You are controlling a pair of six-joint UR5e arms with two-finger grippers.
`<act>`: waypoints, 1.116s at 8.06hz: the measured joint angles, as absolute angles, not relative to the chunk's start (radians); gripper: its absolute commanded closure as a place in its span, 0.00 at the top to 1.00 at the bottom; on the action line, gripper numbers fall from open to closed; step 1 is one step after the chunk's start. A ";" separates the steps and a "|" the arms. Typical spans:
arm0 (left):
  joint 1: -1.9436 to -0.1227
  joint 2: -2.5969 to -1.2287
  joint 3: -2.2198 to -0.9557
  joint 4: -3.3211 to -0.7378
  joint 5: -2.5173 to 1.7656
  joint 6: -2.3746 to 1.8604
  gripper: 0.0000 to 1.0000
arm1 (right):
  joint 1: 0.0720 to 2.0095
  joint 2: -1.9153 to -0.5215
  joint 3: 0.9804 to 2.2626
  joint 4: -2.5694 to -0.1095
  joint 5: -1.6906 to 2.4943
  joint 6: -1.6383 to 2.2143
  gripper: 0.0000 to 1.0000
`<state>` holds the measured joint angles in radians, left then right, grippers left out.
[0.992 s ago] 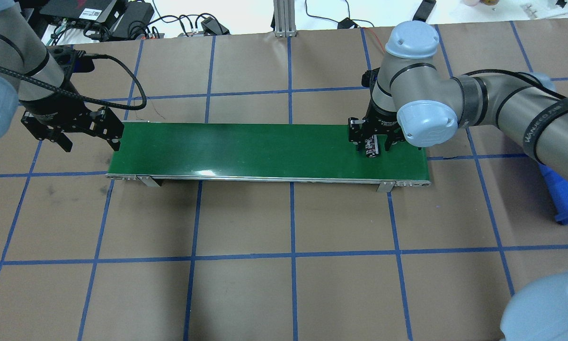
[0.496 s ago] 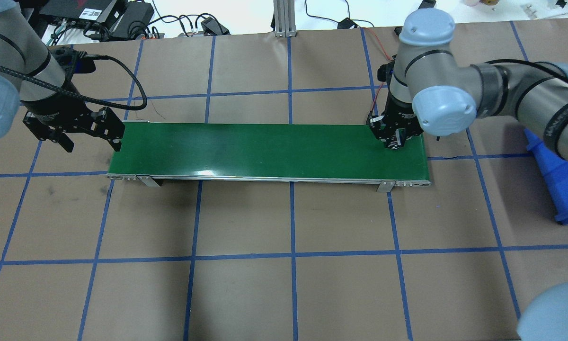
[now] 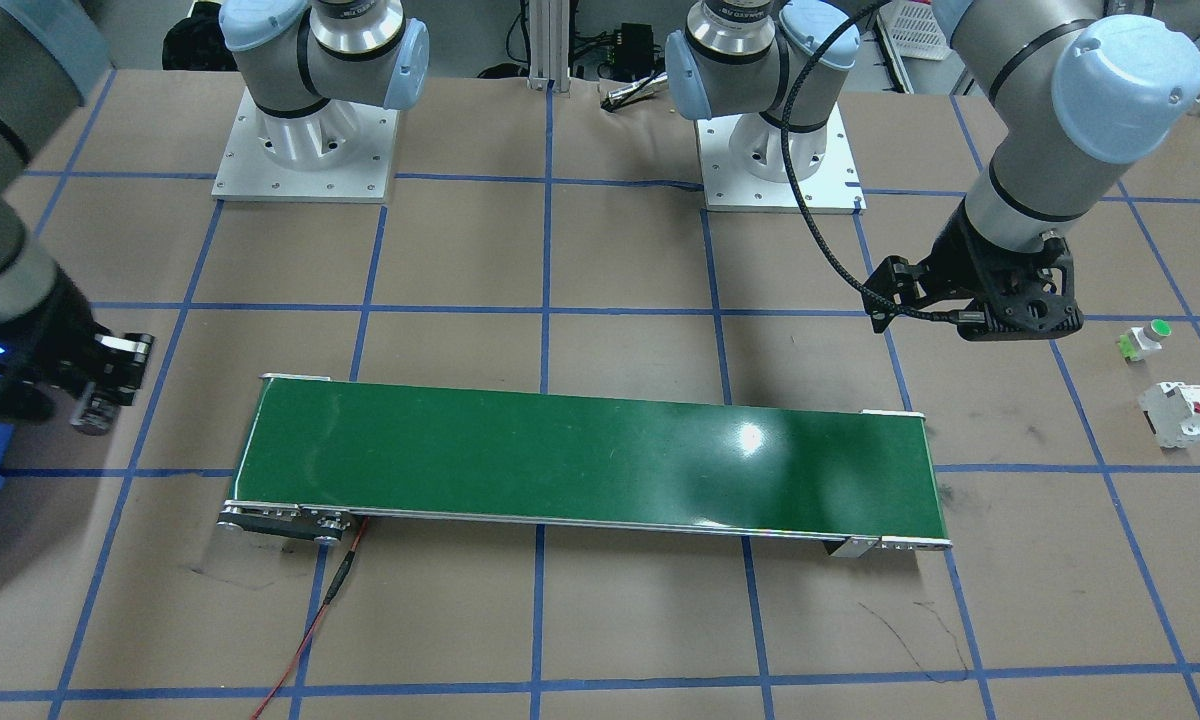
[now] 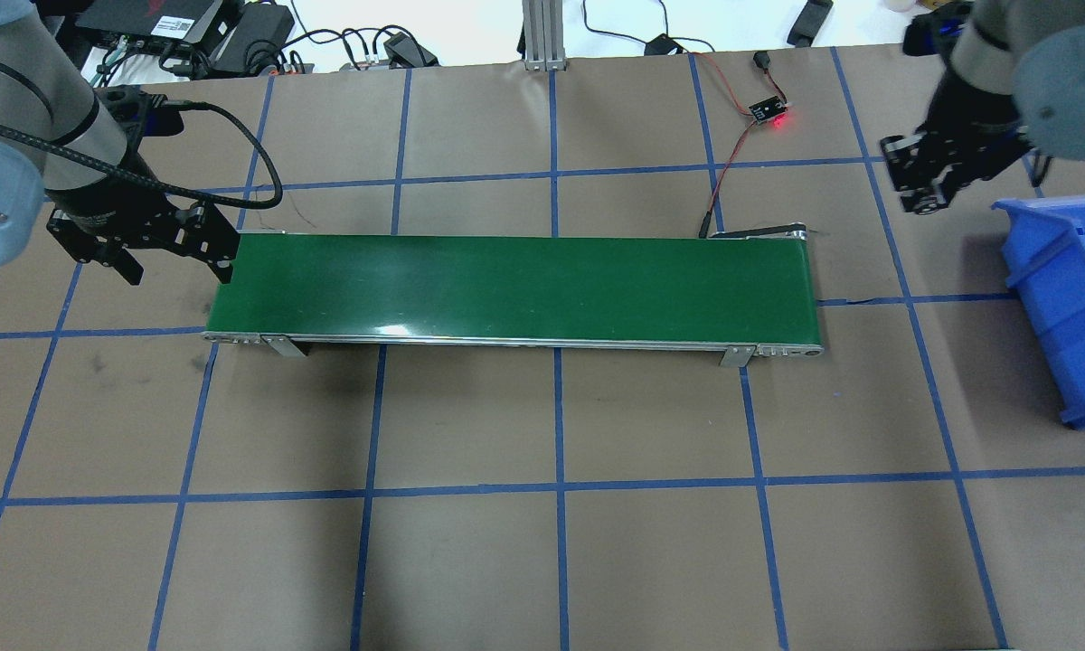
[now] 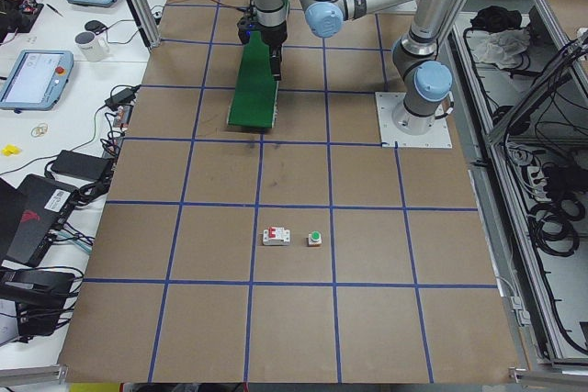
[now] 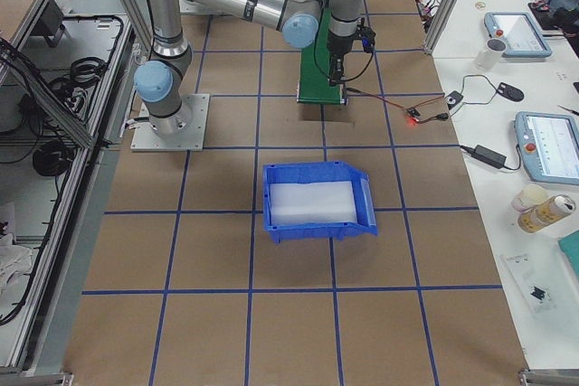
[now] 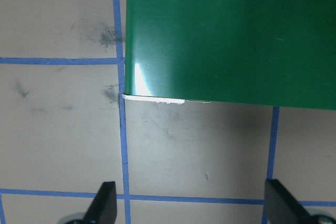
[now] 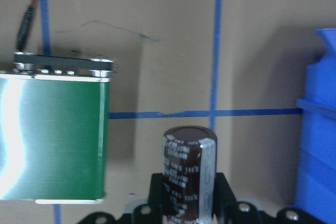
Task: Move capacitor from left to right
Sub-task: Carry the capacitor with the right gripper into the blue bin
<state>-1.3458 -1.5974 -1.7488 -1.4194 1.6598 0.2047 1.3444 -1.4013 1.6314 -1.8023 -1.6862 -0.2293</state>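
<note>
Since a second ago, the right gripper (image 4: 925,197) is no longer hanging over the green conveyor belt (image 4: 506,285); it is now hovering above the paper-covered table (image 4: 551,542), between the belt's right end and a blue bin (image 6: 317,230). The bin is sitting well apart from the belt and is showing only a pale white floor. The left gripper (image 4: 174,262) is hovering just beside the belt's left end with its fingers (image 7: 105,205) spread wide. A white breaker (image 3: 1178,412) and a green-capped button (image 3: 1145,338) are lying near each other on the robot's left. The right gripper is pinching the capacitor (image 8: 189,171), a dark cylinder with a pale stripe, level above the table.
</note>
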 measured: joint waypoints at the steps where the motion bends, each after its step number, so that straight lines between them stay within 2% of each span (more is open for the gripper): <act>1: -1.346 -1.601 -1.749 -1.412 1.660 0.204 1.00 | 1.251 -1.422 1.619 -1.785 -1.700 -0.359 0.00; 4: -1.345 -1.607 -1.750 -1.391 1.661 0.199 1.00 | 0.969 -1.408 1.611 -1.808 -1.709 -0.745 0.00; 8: -1.345 -1.609 -1.751 -1.388 1.660 0.196 1.00 | 0.799 -1.209 1.637 -1.990 -1.665 -0.974 0.00; 9: -1.345 -1.610 -1.752 -1.388 1.658 0.193 1.00 | 0.790 -1.174 1.658 -2.034 -1.653 -0.981 0.37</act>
